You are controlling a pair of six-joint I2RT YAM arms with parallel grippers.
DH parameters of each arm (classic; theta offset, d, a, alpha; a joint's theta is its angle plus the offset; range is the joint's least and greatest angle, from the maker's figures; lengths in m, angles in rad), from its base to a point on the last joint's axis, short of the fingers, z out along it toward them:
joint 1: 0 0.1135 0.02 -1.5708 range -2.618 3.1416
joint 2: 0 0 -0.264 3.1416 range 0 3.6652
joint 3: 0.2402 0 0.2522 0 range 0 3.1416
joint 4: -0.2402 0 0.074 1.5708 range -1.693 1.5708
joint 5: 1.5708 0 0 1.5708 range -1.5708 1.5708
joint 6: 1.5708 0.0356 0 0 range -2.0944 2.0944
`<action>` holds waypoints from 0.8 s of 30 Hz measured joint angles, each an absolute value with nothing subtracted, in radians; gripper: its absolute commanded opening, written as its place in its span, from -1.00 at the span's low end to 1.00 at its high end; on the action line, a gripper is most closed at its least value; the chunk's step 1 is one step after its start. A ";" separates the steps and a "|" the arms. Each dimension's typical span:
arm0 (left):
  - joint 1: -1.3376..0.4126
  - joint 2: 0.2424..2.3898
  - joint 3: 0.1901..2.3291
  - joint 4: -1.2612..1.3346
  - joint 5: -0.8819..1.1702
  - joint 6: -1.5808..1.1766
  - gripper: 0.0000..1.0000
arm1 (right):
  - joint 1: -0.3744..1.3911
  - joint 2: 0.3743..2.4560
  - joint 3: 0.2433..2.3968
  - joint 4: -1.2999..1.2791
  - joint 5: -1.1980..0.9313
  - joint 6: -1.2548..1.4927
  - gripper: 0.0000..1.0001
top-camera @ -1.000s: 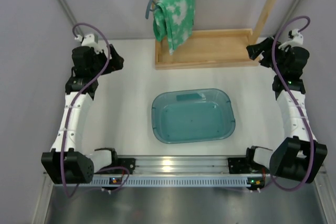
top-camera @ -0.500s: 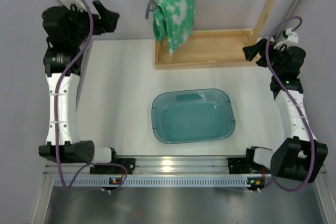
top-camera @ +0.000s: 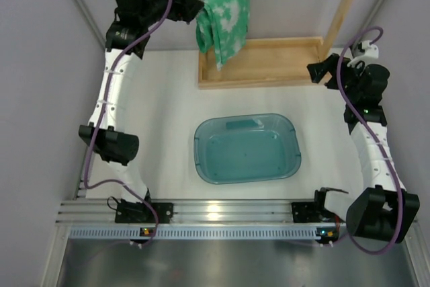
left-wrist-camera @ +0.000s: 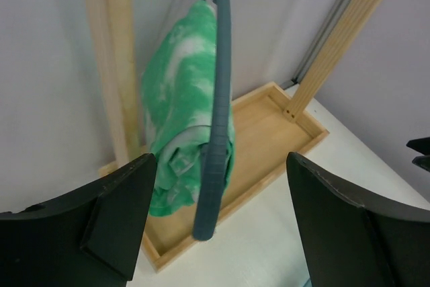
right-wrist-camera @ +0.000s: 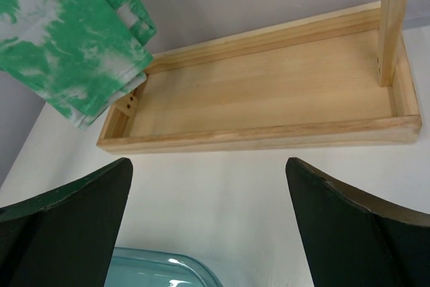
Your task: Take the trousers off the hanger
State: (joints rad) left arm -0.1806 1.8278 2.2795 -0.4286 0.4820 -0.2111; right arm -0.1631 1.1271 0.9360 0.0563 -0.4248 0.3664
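Hovering wide-open beside the trousers (top-camera: pixel 225 15), the left gripper (top-camera: pixel 193 9) frames the hanger (left-wrist-camera: pixel 216 132) on approach; the right gripper (top-camera: pixel 317 70) idles, equally wide. Next probably means pinching the hanger, not cloth.

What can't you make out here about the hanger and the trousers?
- Hook of the hanger: cut off by the top edge in the top and left wrist views, so its support is unseen.
- How the trousers drape over it: hidden by their own folds.
- Whether the left claw touches them: too small in the top view.
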 measured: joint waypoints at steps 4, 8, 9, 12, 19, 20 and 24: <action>-0.231 1.884 2.280 -0.426 0.478 -0.216 0.53 | -0.157 1.118 0.936 0.058 -0.435 0.366 0.99; -0.231 1.901 2.282 -0.410 0.468 -0.234 0.45 | -0.152 1.116 0.936 0.057 -0.439 0.366 0.99; -0.231 1.903 2.285 -0.408 0.458 -0.234 0.41 | -0.150 1.115 0.935 0.057 -0.439 0.366 0.99; -0.244 1.907 2.291 -0.396 0.423 -0.229 0.36 | -0.140 1.108 0.928 0.055 -0.438 0.362 0.99; -0.292 1.914 2.295 -0.368 0.359 -0.208 0.21 | -0.120 1.105 0.928 0.052 -0.434 0.350 0.99; -0.296 1.919 2.298 -0.361 0.353 -0.207 0.17 | -0.118 1.102 0.927 0.050 -0.434 0.348 0.99; -0.297 1.943 2.302 -0.340 0.331 -0.210 0.02 | -0.117 1.072 0.915 0.037 -0.427 0.339 0.99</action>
State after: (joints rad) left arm -0.2974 1.9427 2.3024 -0.3405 0.3313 -0.2104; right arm -0.1173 1.0721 0.9150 0.0372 -0.4271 0.3393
